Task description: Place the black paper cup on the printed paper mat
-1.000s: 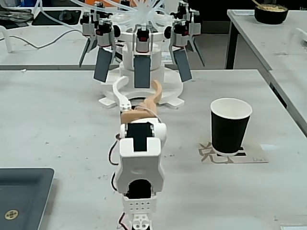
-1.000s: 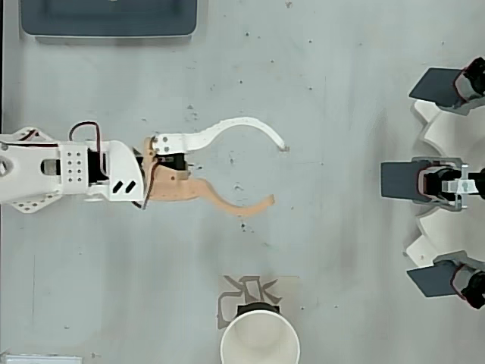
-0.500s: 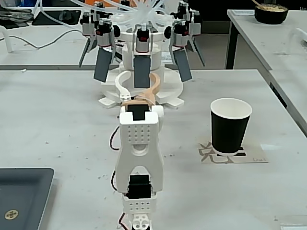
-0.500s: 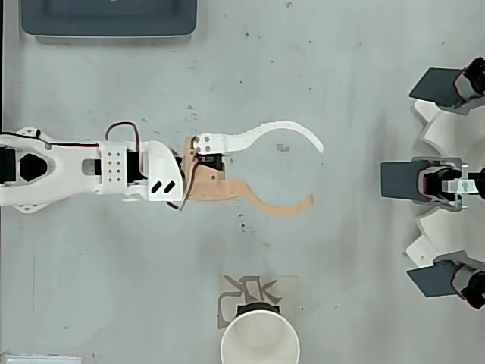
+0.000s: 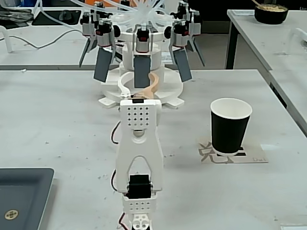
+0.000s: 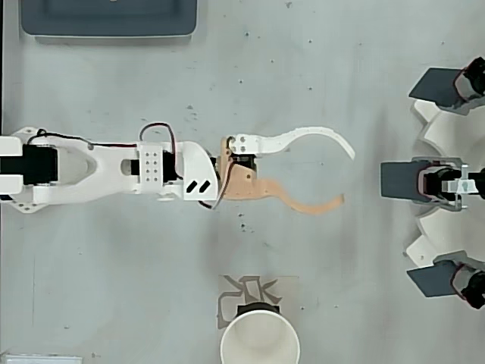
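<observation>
One black paper cup (image 5: 230, 125) stands upright on your printed paper mat (image 5: 208, 153), covering only part of it, at the right of the worktop (image 5: 57, 120) in the fixed view. Your gripper (image 6: 345, 176) sits well apart from the cup, jaws spread wide and holding nothing, as the overhead view shows. Note the dark grey tray (image 6: 108, 29) at the worktop edge.

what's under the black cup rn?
The black paper cup stands upright on the printed paper mat, whose corner with the squiggle print sticks out in both views. The mat's part beneath the cup's base is hidden. The tool is open, well clear.
</observation>
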